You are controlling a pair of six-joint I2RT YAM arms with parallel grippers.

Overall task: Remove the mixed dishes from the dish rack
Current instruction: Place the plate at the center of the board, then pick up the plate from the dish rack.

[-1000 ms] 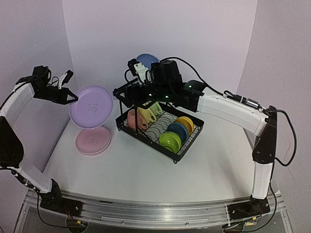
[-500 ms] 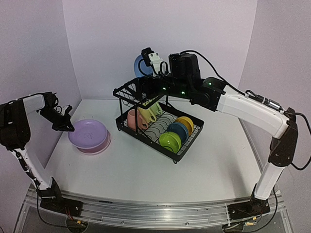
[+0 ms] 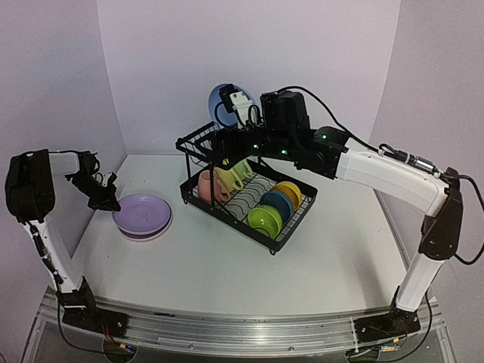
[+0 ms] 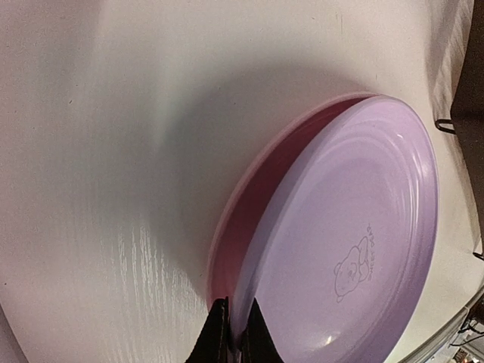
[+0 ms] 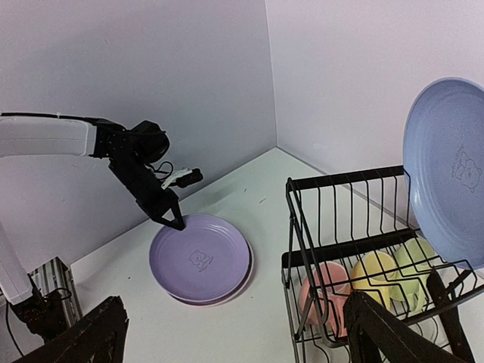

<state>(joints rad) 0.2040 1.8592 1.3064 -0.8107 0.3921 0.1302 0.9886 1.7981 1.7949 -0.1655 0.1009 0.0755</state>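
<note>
High rear overview; left wrist close over the lilac plate (image 4: pixel 355 227); right wrist farther, same plate.

Blue plate (image 5: pixel 448 166) on edge by rack (image 5: pixel 333 219), 3 mugs (image 5: pixel 378 276) below, lilac plate (image 5: pixel 200 259) flat, L fingers (image 5: pixel 176 221) on rim

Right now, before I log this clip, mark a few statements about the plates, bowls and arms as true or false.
1. The lilac plate lies tilted over a pink plate on the table. True.
2. The left gripper is clear of the lilac plate. False: its jaws are closed on the plate's rim.
3. A green bowl, a blue bowl and a yellow bowl stand in the lower tray of the dish rack. True.
4. The blue plate lies flat on the table. False: it stands upright at the back of the rack.
5. The right gripper grips a mug. False: its jaws are open and hold nothing.
</note>
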